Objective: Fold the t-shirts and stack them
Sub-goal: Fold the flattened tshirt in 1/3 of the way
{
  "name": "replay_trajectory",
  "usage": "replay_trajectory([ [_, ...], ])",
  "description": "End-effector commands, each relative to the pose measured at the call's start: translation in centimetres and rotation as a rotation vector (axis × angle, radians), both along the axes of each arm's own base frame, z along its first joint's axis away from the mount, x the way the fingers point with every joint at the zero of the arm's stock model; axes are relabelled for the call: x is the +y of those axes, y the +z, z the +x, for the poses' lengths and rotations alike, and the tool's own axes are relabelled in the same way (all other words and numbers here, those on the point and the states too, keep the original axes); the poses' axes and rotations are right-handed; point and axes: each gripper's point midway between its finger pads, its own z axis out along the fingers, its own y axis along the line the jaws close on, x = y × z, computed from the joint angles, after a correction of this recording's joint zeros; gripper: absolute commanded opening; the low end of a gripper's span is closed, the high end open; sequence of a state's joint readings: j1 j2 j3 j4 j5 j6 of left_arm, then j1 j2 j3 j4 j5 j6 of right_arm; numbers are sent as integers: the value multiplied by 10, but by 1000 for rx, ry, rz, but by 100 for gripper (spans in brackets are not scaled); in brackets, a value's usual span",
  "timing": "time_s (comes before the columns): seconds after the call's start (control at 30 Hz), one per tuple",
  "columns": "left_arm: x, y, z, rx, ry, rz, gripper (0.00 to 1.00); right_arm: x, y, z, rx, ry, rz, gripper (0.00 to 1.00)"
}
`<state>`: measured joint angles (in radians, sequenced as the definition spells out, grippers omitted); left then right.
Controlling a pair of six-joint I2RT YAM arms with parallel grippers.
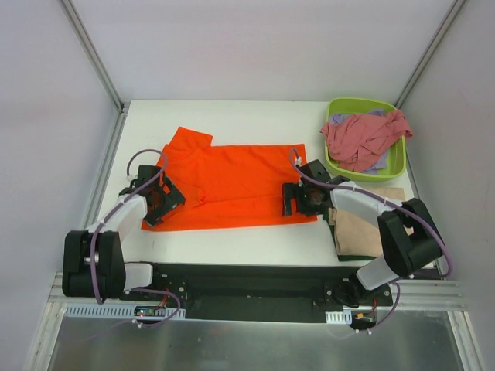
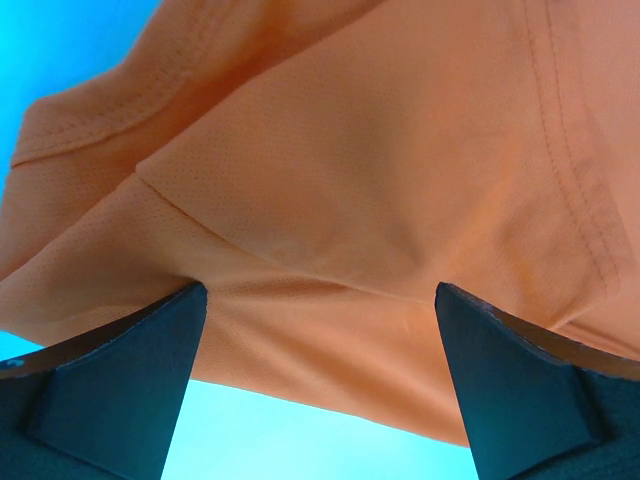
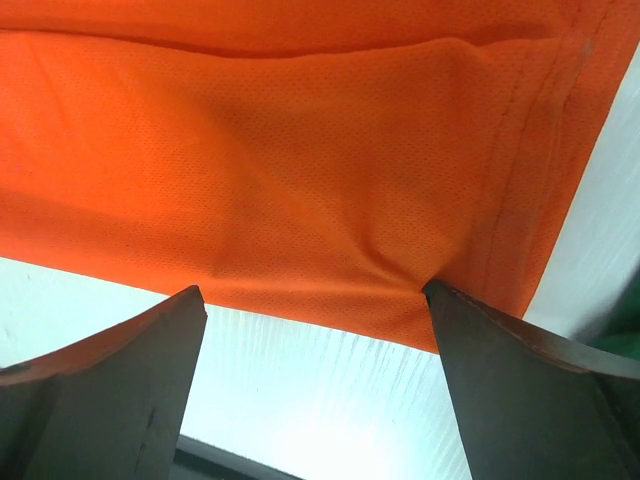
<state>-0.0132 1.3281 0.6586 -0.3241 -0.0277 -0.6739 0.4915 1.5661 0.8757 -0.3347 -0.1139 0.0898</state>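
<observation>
Lying flat mid-tabletop (image 1: 232,243), the orange t-shirt (image 1: 232,182) is flanked by two arms. The left tool (image 1: 161,199) is held spread wide at the shirt's left edge. The right tool (image 1: 298,199) is likewise released at the stitched right hem, and nothing is gripped. For a clean fold, both edges are best pinched together and lifted evenly. A folded tan shirt (image 1: 363,224) is seen at right. No writing or labels can be read.

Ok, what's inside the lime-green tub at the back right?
A crumpled dusty pink shirt fills most of the tub, and lavender cloth peeks out beneath it at the near edge. The shirt covers the tub's floor and anything lying lower down.
</observation>
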Motion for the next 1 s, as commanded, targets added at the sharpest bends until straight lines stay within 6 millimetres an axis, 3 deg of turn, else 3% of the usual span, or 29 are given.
replay_trajectory([
  [0.0,29,-16,-70,150,109,135,99,-13,-4,-32,28,-44,-30,96],
  [0.07,28,-9,-71,96,133,122,99,-15,1,-36,12,-48,-19,96],
  [0.37,-21,62,-42,-209,21,-144,99,-4,45,-30,-123,-41,78,96],
  [0.5,-47,80,-28,-250,-85,-218,99,-3,55,-25,-163,-46,93,96],
  [0.77,-113,76,12,-186,-303,-235,99,-6,56,-21,-170,-45,67,96],
  [0.97,-129,51,32,-92,-327,-240,99,-12,54,-18,-167,-64,24,96],
])
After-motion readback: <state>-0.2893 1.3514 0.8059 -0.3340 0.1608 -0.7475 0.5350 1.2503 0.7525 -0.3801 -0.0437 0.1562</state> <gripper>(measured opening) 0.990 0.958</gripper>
